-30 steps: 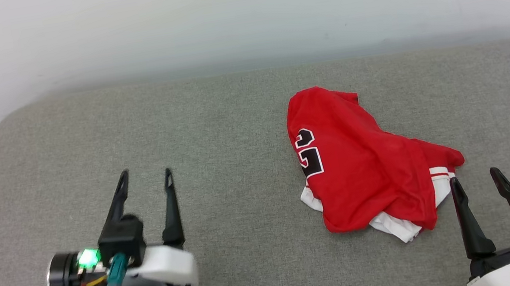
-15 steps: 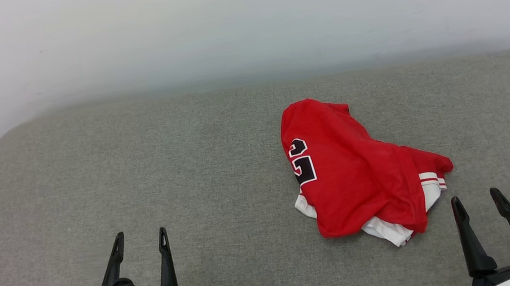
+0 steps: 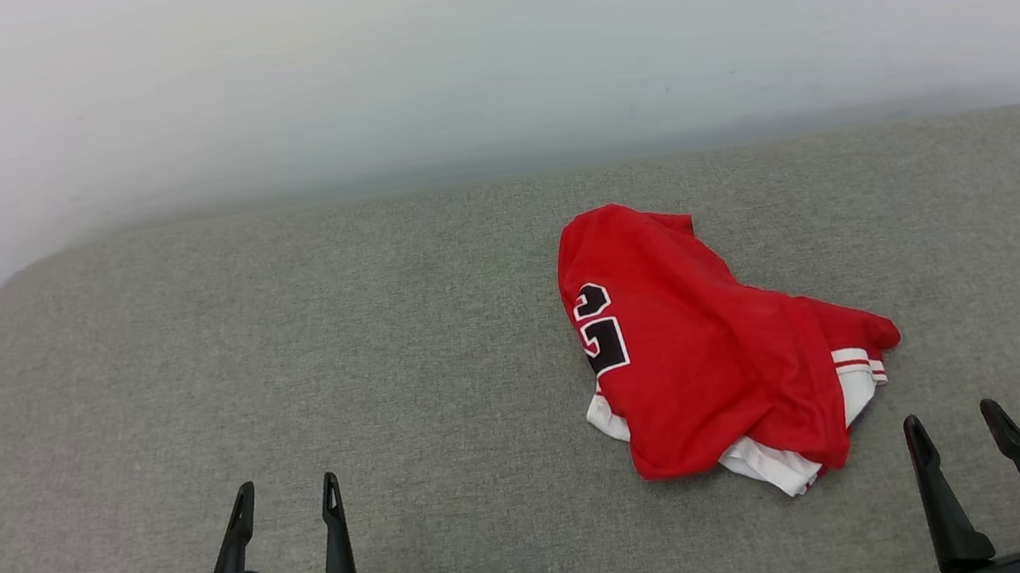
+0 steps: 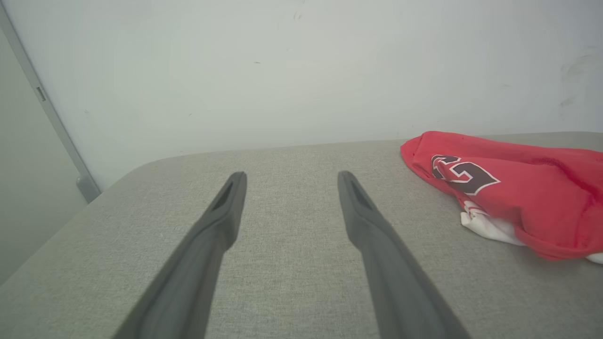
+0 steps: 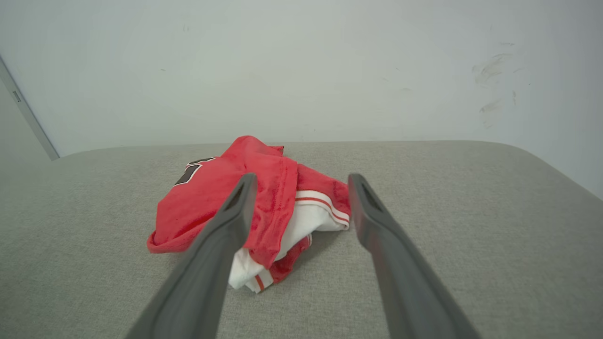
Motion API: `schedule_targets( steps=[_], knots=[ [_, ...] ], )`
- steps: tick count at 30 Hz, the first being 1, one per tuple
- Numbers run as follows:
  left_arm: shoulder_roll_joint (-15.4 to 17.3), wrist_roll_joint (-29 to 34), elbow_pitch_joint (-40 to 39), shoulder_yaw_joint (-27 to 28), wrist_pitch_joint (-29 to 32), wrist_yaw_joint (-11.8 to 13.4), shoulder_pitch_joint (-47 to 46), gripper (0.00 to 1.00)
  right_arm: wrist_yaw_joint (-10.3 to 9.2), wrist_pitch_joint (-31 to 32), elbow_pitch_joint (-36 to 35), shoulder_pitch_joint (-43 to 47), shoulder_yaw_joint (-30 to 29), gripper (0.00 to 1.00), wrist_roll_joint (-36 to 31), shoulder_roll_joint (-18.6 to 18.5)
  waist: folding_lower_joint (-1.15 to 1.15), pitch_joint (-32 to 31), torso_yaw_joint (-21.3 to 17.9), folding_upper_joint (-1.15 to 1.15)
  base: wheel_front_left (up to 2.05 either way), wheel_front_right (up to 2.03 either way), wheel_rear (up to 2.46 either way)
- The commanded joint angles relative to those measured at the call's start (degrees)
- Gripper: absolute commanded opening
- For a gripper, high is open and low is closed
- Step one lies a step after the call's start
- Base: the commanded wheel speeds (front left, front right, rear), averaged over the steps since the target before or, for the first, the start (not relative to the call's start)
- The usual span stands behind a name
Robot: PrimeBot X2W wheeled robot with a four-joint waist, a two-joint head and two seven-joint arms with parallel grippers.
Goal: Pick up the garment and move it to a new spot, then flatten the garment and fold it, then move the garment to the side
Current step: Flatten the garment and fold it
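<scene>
Bunched red garment, right of centre in the head view. Rests in a heap on a grey fabric-covered desk. Shows a white sleeve with red stripes at its lower right and black, white-edged lettering on its left fold. Right hand at lower right of frame, near the heap's lower edge, fingers spread wide, released, clear of the cloth. Left hand at lower left, well apart from the garment, likewise spread and empty. Pale wall across the top of the frame.
</scene>
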Motion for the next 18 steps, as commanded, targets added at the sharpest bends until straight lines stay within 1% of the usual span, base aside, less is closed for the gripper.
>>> schedule_targets(
  steps=[1, 8, 14, 18],
  knots=[
    [-0.4, 0.5, 0.1, 0.4, -0.2, -0.3, 0.6, 1.0, -0.04, -0.1, 0.1, 0.5, 0.1, 1.0, 0.4, 0.1, 0.0, 0.0, 0.0, 0.0, 0.0, 0.0, 0.0],
    [-1.7, 2.0, 0.6, 2.2, -0.2, -2.1, 0.8, 1.0, -0.04, -0.1, -0.1, -0.1, -0.3, 1.0, 0.1, 0.1, 0.0, 0.0, 0.0, 0.0, 0.0, 0.0, 0.0],
    [-2.6, 3.0, 0.6, 3.4, -0.2, -3.0, 0.4, 1.0, -0.04, -0.1, -2.7, -3.7, -2.2, 1.0, -0.9, 0.1, 0.0, 0.6, -0.1, 0.0, 0.0, 0.0, 0.0],
    [-3.4, 3.6, 0.2, 3.8, -0.2, -3.6, -0.7, 1.0, -0.04, -0.1, -4.4, -8.9, -4.6, 1.0, 0.2, -2.7, 0.0, 1.8, 0.0, 0.0, 0.0, 0.0, 0.0]
  ],
)
